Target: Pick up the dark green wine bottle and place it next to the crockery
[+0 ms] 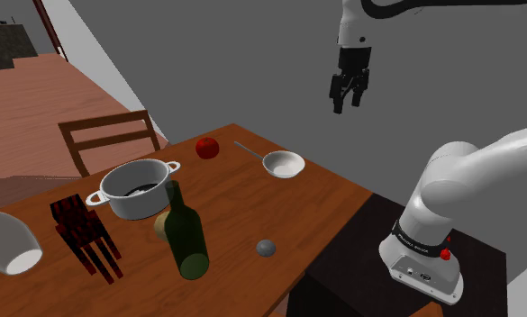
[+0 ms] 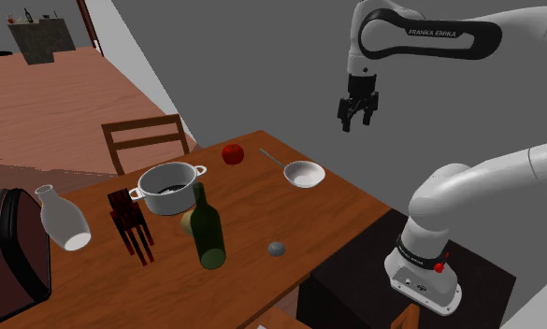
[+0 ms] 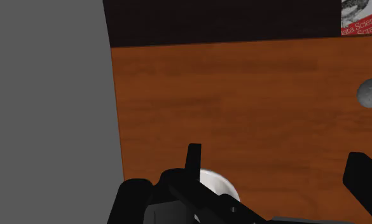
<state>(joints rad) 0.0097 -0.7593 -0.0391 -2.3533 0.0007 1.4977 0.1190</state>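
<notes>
The dark green wine bottle (image 1: 186, 232) (image 2: 207, 231) stands upright on the wooden table (image 1: 243, 203) (image 2: 262, 207), its neck pointing up, in front of a white pot (image 1: 137, 189) (image 2: 171, 187). A white bowl (image 1: 284, 164) (image 2: 304, 174) with a long handle sits near the table's far corner. My gripper (image 1: 349, 97) (image 2: 359, 116) (image 3: 280, 184) hangs open high in the air, roughly above the bowl (image 3: 217, 184) and far from the bottle. Nothing is between its fingers.
A red apple (image 1: 207, 148) (image 2: 233, 154) lies behind the pot, and a small grey ball (image 1: 268, 248) (image 2: 277, 249) (image 3: 371, 93) near the front edge. A dark red rack (image 1: 83, 232) (image 2: 131, 222), a white vase (image 2: 64, 220) and a chair (image 1: 108, 135) stand at the shoulder view's left.
</notes>
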